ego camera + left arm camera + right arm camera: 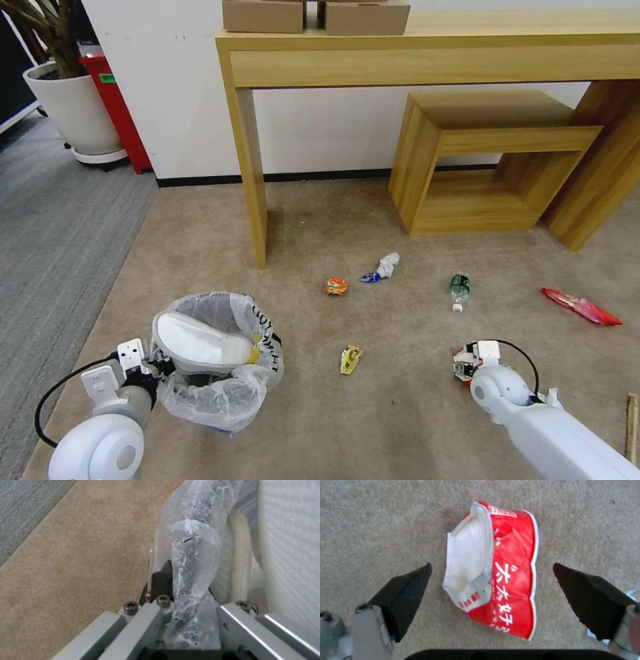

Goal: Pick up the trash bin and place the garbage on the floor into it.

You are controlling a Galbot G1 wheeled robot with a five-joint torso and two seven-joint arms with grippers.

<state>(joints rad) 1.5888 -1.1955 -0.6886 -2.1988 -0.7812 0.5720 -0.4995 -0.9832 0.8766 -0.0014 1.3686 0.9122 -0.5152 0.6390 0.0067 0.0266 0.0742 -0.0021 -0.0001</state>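
The trash bin [220,393], lined with a crinkly white bag and holding a white slipper [200,340], sits low at the left on the beige floor [400,413]. My left gripper [150,370] is shut on its rim; the left wrist view shows the fingers [156,620] clamped on the bag-covered edge [193,562]. My right gripper [490,566] hangs open over a red and white wrapper [515,580], one fingertip on each side of it and apart from it. More garbage lies around: an orange wrapper [336,286], a tissue [388,265], a green-label bottle [459,288], a yellow wrapper [351,359] and a long red wrapper [581,307].
A wooden desk's leg [252,180] and a low wooden shelf [480,160] stand behind the litter. A wooden stick [631,427] lies at the right edge. Grey ribbed carpet [53,227], a white plant pot [77,110] and a red stand [117,113] are at the left.
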